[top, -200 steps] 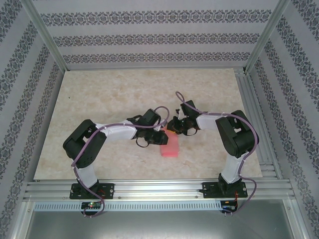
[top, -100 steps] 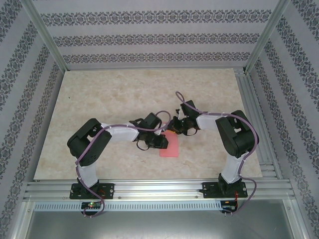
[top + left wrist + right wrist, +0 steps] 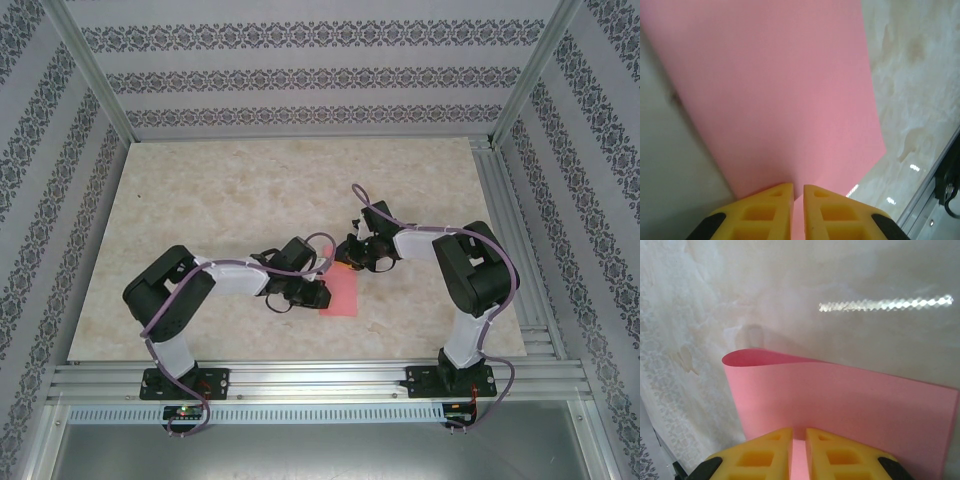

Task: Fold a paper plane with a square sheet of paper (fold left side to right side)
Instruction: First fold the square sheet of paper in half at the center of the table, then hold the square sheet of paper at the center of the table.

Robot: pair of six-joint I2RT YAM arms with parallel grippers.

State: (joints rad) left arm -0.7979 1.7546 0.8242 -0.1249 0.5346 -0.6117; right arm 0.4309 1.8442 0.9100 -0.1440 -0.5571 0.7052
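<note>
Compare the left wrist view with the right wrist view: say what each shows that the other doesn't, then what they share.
Left wrist view, not the right: the sheet of paper as a broad smooth face running away from the left gripper, and a metal rail at the lower right corner. Right wrist view, not the left: the sheet's left end bending over in a rounded curl beyond the right gripper, and a streak of reflected light on the table. Shared: pink paper under the tips of nearly closed yellow fingers, over the pale marbled table.

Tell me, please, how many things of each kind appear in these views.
thin pinkish-red square paper sheet: 1
yellow-fingered tools: 2, left tool and right tool
black-and-white robot arms: 2, left arm and right arm
Total: 5
</note>
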